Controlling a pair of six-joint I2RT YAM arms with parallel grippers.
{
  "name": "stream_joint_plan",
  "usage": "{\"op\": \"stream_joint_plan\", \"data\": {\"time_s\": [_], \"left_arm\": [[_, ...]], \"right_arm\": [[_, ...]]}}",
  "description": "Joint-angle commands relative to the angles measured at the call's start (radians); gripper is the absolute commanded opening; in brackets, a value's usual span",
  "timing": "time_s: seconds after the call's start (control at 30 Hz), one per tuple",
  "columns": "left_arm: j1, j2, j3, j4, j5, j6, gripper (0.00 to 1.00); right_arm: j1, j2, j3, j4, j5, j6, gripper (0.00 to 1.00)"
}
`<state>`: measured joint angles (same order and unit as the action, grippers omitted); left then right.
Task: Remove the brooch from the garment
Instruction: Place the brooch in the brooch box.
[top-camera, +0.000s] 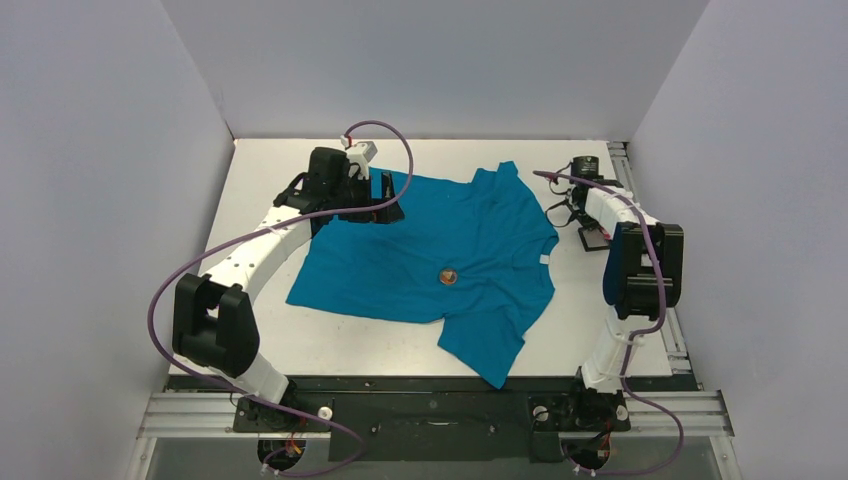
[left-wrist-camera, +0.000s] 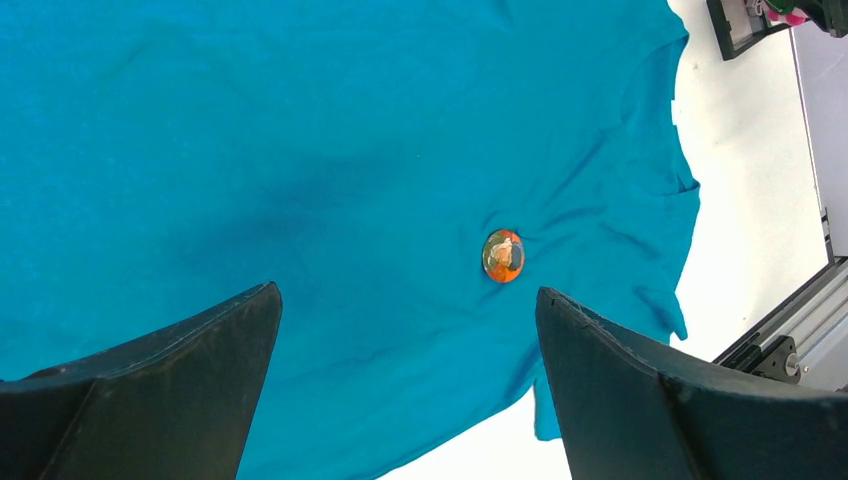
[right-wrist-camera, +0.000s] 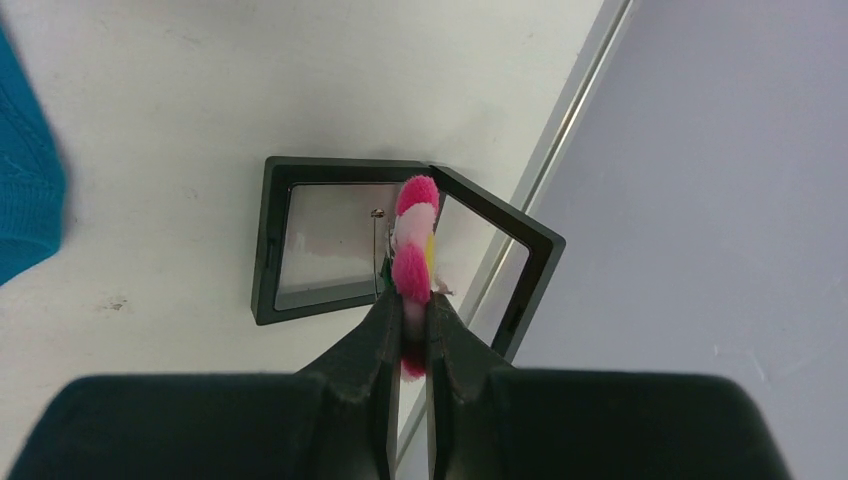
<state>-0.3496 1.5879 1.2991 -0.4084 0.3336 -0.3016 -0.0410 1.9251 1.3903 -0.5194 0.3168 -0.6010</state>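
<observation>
The right pincer (right-wrist-camera: 410, 310) is clamped on the brooch (right-wrist-camera: 413, 250), clear of the garment (top-camera: 400, 250) and just beside its collar, over an open black case (right-wrist-camera: 265, 240) on the table (right-wrist-camera: 150, 100). The left pincer (left-wrist-camera: 407, 295) hangs wide open above the garment. Removal isn't done yet; another brooch, a round one, is still on the garment.
</observation>
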Motion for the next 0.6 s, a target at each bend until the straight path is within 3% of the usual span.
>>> {"op": "stream_joint_plan", "data": {"time_s": [0.0, 0.43, 0.57], "left_arm": [[0.004, 0.002, 0.046, 0.006, -0.016, 0.021, 0.96], [0.004, 0.006, 0.046, 0.013, -0.003, 0.031, 0.96], [0.004, 0.006, 0.048, 0.014, 0.001, 0.031, 0.96]], "right_arm": [[0.018, 0.017, 0.026, 0.028, 0.064, -0.018, 0.02], [0.023, -0.024, 0.006, -0.073, 0.018, -0.007, 0.17], [0.018, -0.023, 0.001, -0.086, 0.011, -0.014, 0.28]]}}
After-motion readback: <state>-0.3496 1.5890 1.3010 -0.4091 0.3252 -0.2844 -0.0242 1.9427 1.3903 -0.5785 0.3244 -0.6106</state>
